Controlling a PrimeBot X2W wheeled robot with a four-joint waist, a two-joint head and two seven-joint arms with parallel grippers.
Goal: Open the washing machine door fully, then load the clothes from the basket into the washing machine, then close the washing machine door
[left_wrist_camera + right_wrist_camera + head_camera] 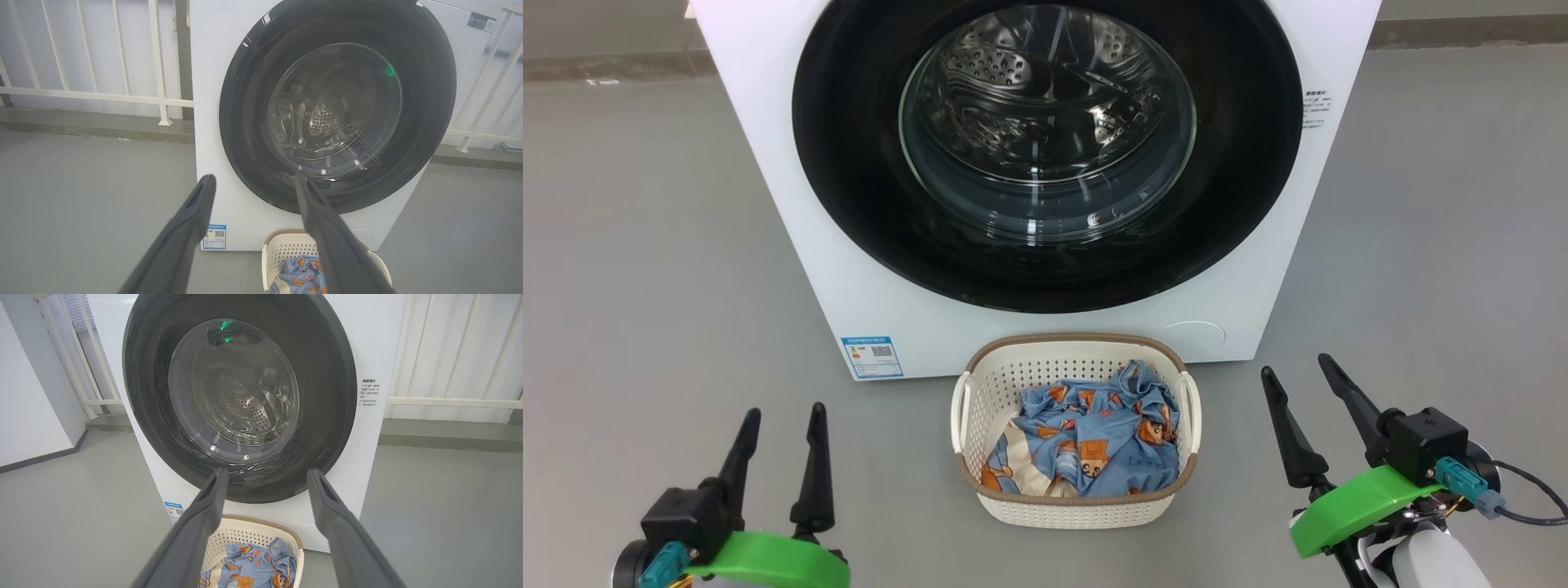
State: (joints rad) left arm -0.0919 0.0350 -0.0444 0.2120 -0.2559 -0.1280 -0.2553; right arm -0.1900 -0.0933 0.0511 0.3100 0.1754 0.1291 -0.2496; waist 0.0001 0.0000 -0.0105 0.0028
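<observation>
The white washing machine (768,163) stands straight ahead, and its round black-rimmed door (849,163) with the glass bowl centre lies flush against the front, closed. The steel drum shows through the glass. On the floor in front sits the cream basket (980,384), holding the light blue bear-print clothes (1094,433). My left gripper (783,412) is low at the left of the basket, open and empty. To the basket's right my right gripper (1294,363) is also open and empty. Both point toward the door (245,122) (327,375), well short of it.
Grey floor (645,286) spreads on both sides of the machine. A white railing (94,96) runs behind it along a low kerb. A white wall (28,396) stands off to the left in the right wrist view. A blue label sticker (872,357) marks the machine's lower left.
</observation>
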